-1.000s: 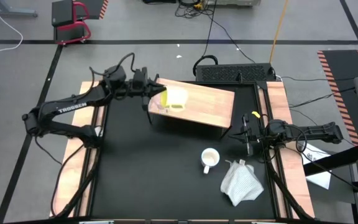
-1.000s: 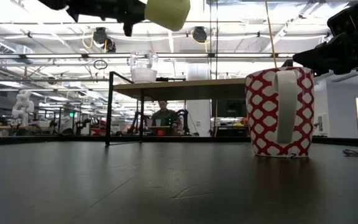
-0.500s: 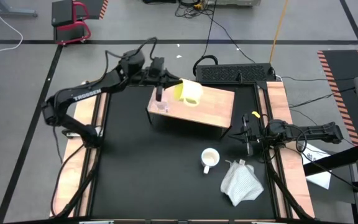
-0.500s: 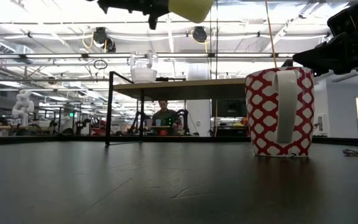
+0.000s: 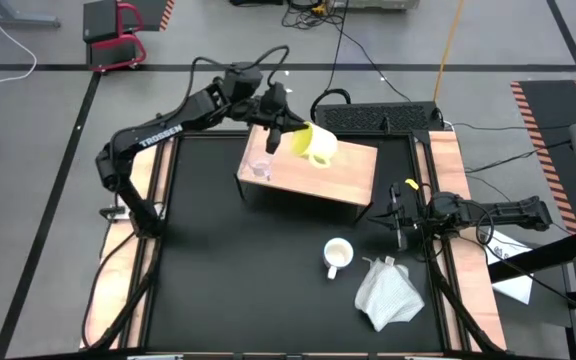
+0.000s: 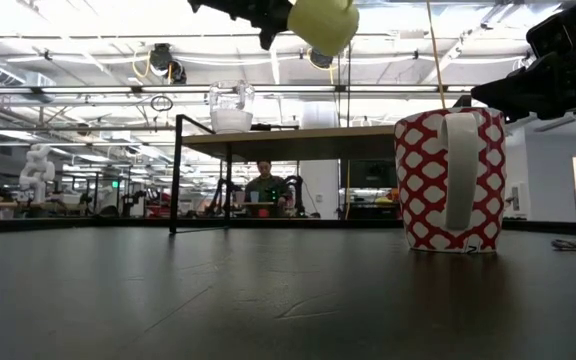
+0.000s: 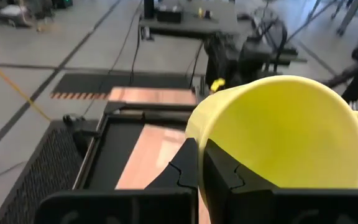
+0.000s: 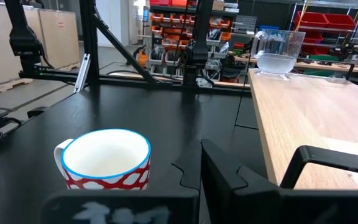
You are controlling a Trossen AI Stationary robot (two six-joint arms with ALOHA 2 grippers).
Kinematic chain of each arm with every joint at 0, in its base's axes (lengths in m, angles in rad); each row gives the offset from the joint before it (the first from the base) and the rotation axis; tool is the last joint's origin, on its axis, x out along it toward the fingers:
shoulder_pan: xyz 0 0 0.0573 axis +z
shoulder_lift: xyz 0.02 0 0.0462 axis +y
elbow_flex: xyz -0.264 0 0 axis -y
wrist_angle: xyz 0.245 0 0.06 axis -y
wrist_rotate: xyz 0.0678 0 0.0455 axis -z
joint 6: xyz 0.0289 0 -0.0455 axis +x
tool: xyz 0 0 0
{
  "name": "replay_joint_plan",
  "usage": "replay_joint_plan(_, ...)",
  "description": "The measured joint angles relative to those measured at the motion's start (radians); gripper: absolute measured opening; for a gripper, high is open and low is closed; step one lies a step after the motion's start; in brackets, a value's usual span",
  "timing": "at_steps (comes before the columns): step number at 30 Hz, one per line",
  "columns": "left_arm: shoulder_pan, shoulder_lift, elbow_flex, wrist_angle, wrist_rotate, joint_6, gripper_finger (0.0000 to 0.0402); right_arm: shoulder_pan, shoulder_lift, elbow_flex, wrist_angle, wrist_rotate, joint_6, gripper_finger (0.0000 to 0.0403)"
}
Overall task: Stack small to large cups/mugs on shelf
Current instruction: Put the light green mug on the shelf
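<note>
The red-and-white patterned mug (image 6: 449, 181) stands upright on the black table top (image 5: 228, 270), nearest in the low view, its white handle facing the camera; from above it (image 5: 337, 256) sits just beside a crumpled white cloth (image 5: 388, 294). In the right wrist view it (image 8: 106, 160) shows a blue rim and a white inside.

The right gripper (image 5: 398, 215) waits at the table's right edge, beside the shelf's near corner and apart from the mug — whether its fingers are apart or together I cannot tell.

Farther back stands the wooden shelf (image 5: 343, 172) on dark legs. The small clear glass cup (image 5: 259, 168) sits upright on its left end, also seen in the low view (image 6: 231, 106) and the right wrist view (image 8: 278, 51).

Above the shelf, the left gripper (image 5: 290, 138) is clamped on the yellow mug (image 5: 315, 145), held in the air and tilted, clear of the board. In the left wrist view a dark finger (image 7: 219, 171) presses against the mug's wall (image 7: 284, 134). The left arm's link reads "TROSSEN" (image 5: 158, 137).

Beyond the table, a person (image 6: 262, 183) sits at a bench in the room.
</note>
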Motion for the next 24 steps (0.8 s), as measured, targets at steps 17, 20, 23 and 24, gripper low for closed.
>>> replay_joint_plan(17, -0.023, 0.192, 0.386, -0.491, -0.165, 0.237, 0.0004, 0.000, 0.000, 0.000, -0.004, 0.000, 0.000, 0.0000)
replay_joint_plan(20, -0.029, 0.193, 0.382, -0.545, -0.179, 0.304, 0.0004, 0.000, 0.000, 0.000, -0.005, 0.000, 0.000, 0.0000)
replay_joint_plan(23, -0.033, 0.193, 0.381, -0.580, -0.183, 0.326, 0.0004, 0.000, 0.000, 0.000, -0.005, 0.000, 0.000, 0.0000)
replay_joint_plan(24, -0.034, 0.193, 0.381, -0.586, -0.183, 0.331, 0.0004, 0.000, 0.000, 0.000, -0.005, 0.000, 0.000, 0.0000)
